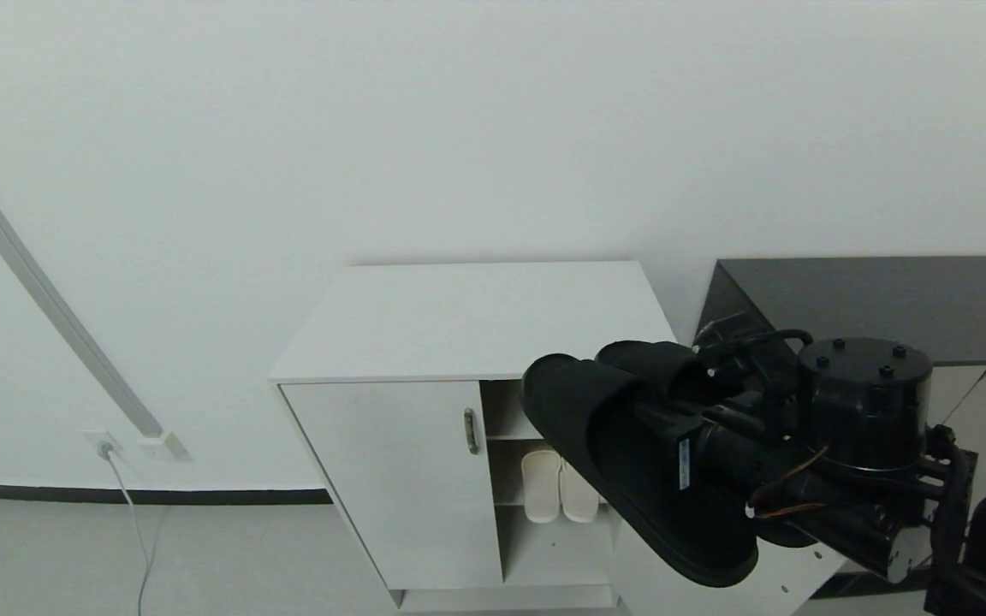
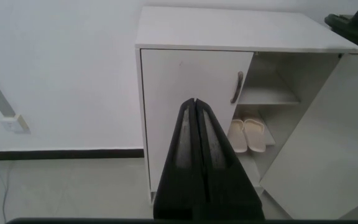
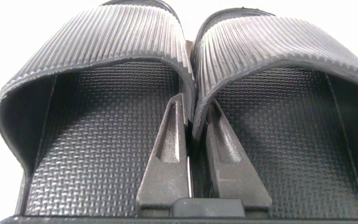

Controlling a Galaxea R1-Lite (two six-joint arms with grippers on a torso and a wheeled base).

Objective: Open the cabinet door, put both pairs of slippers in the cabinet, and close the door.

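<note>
Op: Where's everything right now?

Ann: Your right pincer (image 3: 193, 107) is nearly closed. Its fingers pinch the two inner side walls of the black slippers (image 1: 630, 453) together. The pair sits side by side, toe ends away from the wrist, held up in front of the cabinet (image 1: 467, 321). The white slippers (image 1: 559, 486) are already in, on the middle shelf. The right door (image 2: 319, 143) stands open and the left door (image 1: 390, 479) is closed.

Op: And the other arm?

Ann: Your left pincer (image 2: 195, 103) has its fingers pressed together with nothing in it. It faces the cabinet front, well apart from it.

Op: Step in hand?

Ann: It looks like placing the second pair. I'd say roughly halfway: one pair is in, and the door gets closed after this one.

Op: How to do it well?

Ann: Pick a free level, either the bottom compartment (image 1: 553, 547) under the white pair or the top shelf (image 2: 272, 93). Both look low, so level the soles before you enter. Go in toes first, centred between the left door's edge and the right door. You're gripping thin side walls only, so the pair may sag or twist; go slow, no jerks. Rest the soles on the board before you release, don't drop them. Then back straight out so the fingers don't drag a slipper along, and keep off the white pair.
</note>
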